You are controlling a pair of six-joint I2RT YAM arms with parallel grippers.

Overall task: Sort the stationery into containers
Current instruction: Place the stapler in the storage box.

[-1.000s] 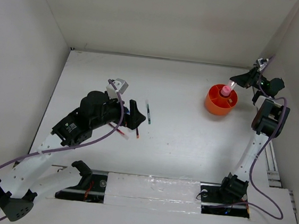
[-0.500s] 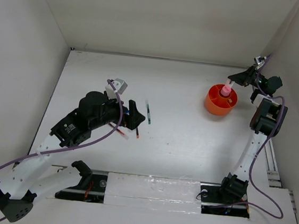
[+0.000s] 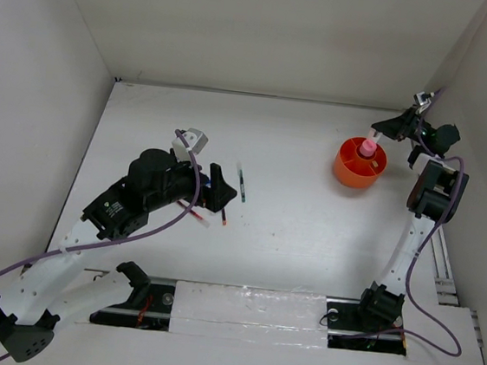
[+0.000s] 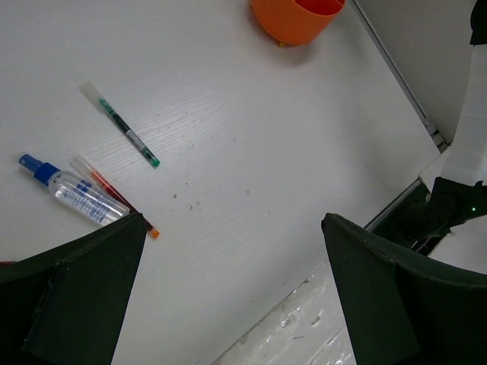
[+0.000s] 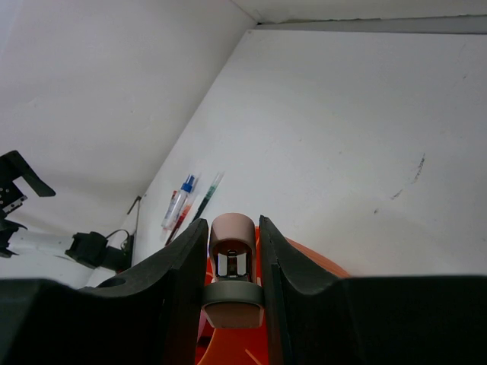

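The orange tub [image 3: 359,167] stands at the table's far right. My right gripper [image 3: 375,137] is shut on the pink-capped reddish cylinder [image 3: 368,147], held upright just over the tub's compartments. In the right wrist view the cylinder [image 5: 232,262] sits tight between both fingers, with the tub's rim [image 5: 308,262] behind it. My left gripper [image 3: 222,191] hangs open over the table's left-middle, nothing between its fingers [image 4: 84,296]. Beside it lie a dark green pen [image 4: 122,125], a clear blue-capped bottle [image 4: 72,192] and a thin red pen [image 4: 114,196].
White walls close in the table on the left, back and right. A metal rail [image 3: 441,256] runs along the right edge beside my right arm. The arm bases [image 3: 369,311] sit at the near edge. The tub [image 4: 293,15] shows at the top of the left wrist view.
My right wrist has shifted slightly left, with the cylinder still over the tub. The left arm has barely moved.
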